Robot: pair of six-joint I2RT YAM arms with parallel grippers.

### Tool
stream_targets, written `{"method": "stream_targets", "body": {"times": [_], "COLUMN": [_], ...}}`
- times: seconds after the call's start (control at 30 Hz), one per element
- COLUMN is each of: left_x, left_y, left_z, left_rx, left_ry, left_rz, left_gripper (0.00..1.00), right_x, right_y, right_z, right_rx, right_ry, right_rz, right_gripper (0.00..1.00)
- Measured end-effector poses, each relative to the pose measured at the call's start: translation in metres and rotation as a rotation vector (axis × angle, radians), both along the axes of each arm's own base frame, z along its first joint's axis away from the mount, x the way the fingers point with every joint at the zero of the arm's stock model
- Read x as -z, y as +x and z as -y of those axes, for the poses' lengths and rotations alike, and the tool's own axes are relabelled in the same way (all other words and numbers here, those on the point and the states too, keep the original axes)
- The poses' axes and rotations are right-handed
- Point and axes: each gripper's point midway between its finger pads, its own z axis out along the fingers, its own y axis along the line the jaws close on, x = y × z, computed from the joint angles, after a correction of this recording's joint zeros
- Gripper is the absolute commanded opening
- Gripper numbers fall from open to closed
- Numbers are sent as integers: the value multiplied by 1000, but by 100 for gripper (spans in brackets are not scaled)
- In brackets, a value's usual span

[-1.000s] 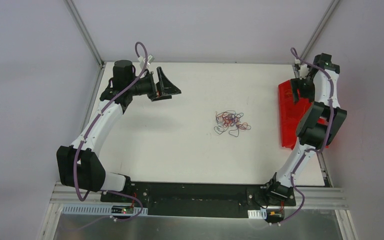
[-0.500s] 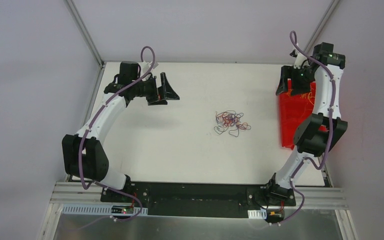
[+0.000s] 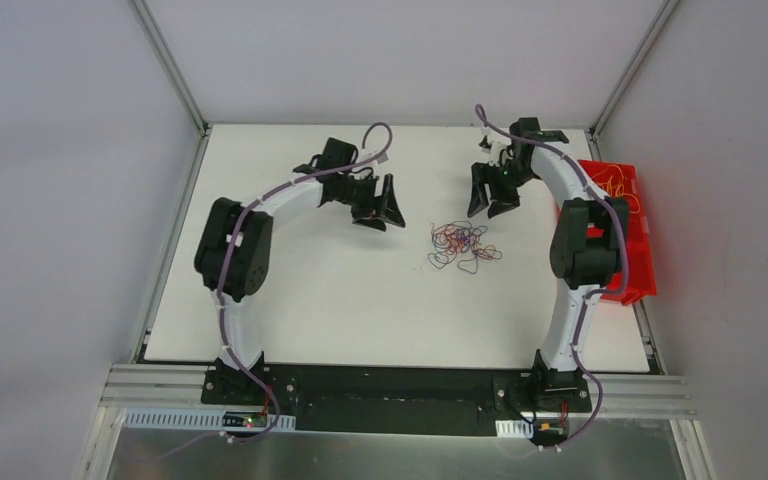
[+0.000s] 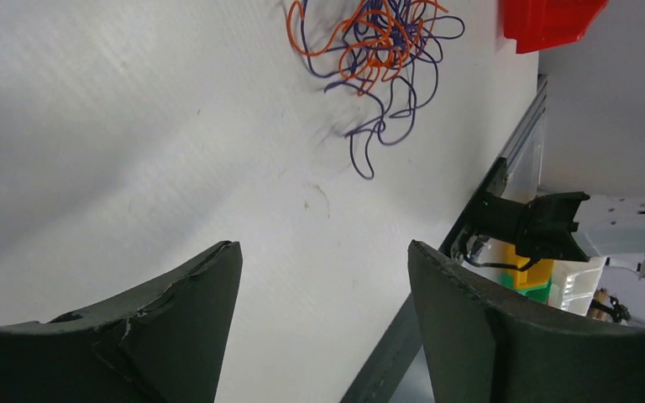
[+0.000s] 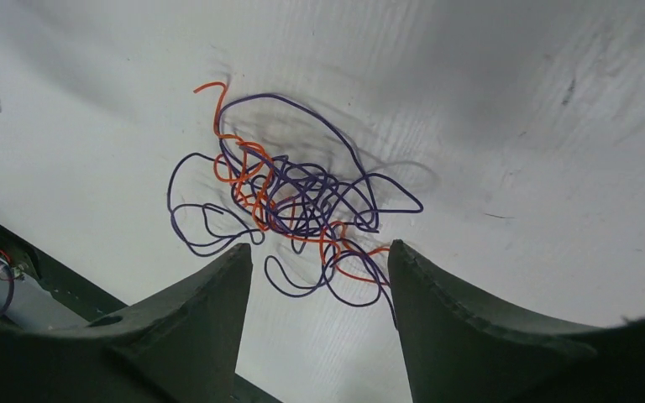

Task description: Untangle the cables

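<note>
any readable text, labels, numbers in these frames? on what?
No text can be read in any view.
The red bin, the table, the cables, the left claw and the right claw show no print.
The circuit boards at the arm bases are too small to show any marking.

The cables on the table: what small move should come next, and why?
Probably lower the right gripper onto an outer loop of the cables. They lie tangled and untouched, and the wrist view shows them just ahead, between its open fingers.
</note>
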Motion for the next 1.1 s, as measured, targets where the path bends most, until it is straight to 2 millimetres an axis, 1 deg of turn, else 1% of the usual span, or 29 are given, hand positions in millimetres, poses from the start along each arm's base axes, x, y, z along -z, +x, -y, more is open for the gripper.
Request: {"method": "stream_targets", "body": {"times": [0.07,0.1,0.17,0.27,0.33,0.4,0.43,0.5,0.6,0.63,0.67,0.73,0.77,0.8,0.83,0.87,0.9,1.0,1.07,1.1], "left_x": [20,30,44,62,71,72,71,70,70,70,69,66,60,49,35,15,-7,-97,-156,-178], "left_y": [6,8,8,4,3,0,0,-2,-8,-9,-11,-23,-28,-33,-38,-42,-44,-51,-58,-60], "left_z": [26,42,63,94,115,131,138,148,153,151,149,136,129,121,114,107,101,78,60,52], "left_rx": [24,36,45,54,61,73,77,83,92,93,93,94,95,95,98,101,103,127,139,139], "left_ry": [-19,-37,-66,-106,-134,-165,-176,-194,-206,-206,-205,-184,-177,-173,-178,-190,-209,-314,-383,-404], "left_rz": [-20,-30,-53,-88,-101,-113,-111,-111,-120,-119,-119,-125,-123,-116,-100,-74,-33,122,232,278], "left_gripper": [67,67,66,66,63,55,45,25,4,0,0,0,0,0,0,0,0,0,0,0], "right_x": [18,27,40,53,58,60,61,65,73,77,79,83,85,86,86,86,86,86,86,86], "right_y": [-1,-3,-8,-11,-11,-8,-7,-5,-7,-8,-8,-6,-5,-5,-4,-4,-4,-5,-4,-4], "right_z": [-9,-11,-13,-15,-17,-20,-22,-27,-32,-32,-31,-29,-27,-27,-26,-25,-24,-22,-20,-20], "right_rx": [-7,-3,15,45,60,74,77,80,84,87,91,96,101,107,110,115,117,119,123,122], "right_ry": [2,4,10,17,22,31,35,38,28,15,3,-23,-38,-41,-45,-52,-57,-71,-80,-84], "right_rz": [-25,-41,-68,-85,-86,-80,-73,-64,-61,-61,-60,-46,-38,-37,-33,-27,-23,-13,-6,-3], "right_gripper": [61,60,57,51,46,40,36,28,21,20,18,17,17,17,17,18,19,19,19,19]}}
